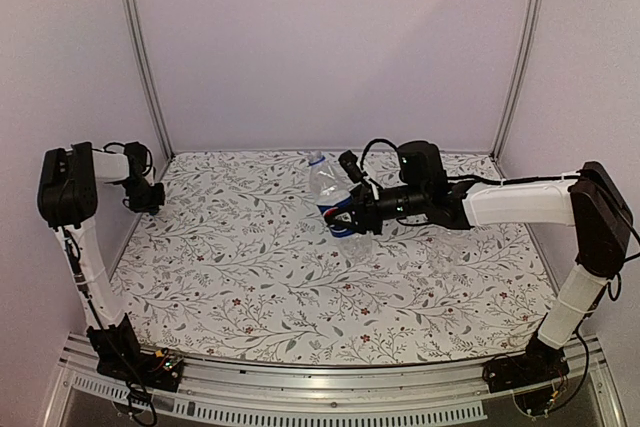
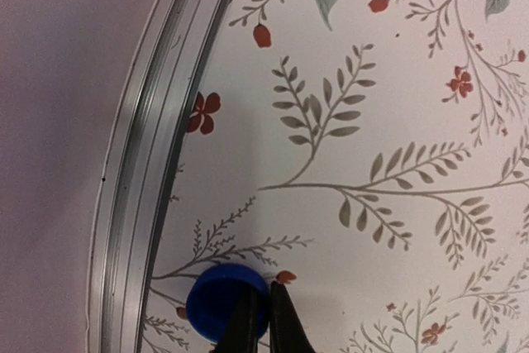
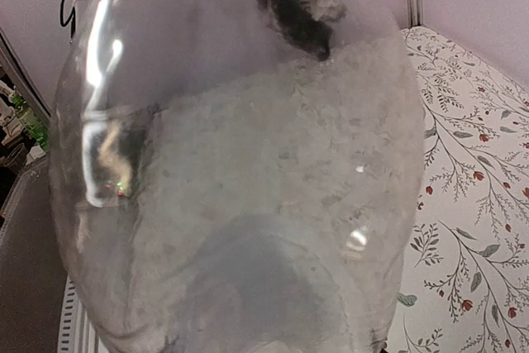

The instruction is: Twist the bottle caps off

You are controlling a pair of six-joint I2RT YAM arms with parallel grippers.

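The Pepsi bottle (image 1: 333, 197), clear with a blue label band, is held a little tilted in the air over the middle back of the table. Its neck (image 1: 316, 160) shows no cap. My right gripper (image 1: 346, 218) holds its lower body from the right. In the right wrist view the clear bottle (image 3: 240, 171) fills the frame and hides my fingers. My left gripper (image 1: 152, 197) is at the table's left edge, shut on the rim of the blue cap (image 2: 216, 299), with one finger (image 2: 245, 324) over the cap and the other outside it. The plain bottle and the whitish cap are out of view.
The floral table cover (image 1: 250, 267) runs between pale walls. An aluminium rail (image 2: 140, 204) runs along the left edge right beside the blue cap. Two upright metal posts (image 1: 140, 47) stand at the back corners.
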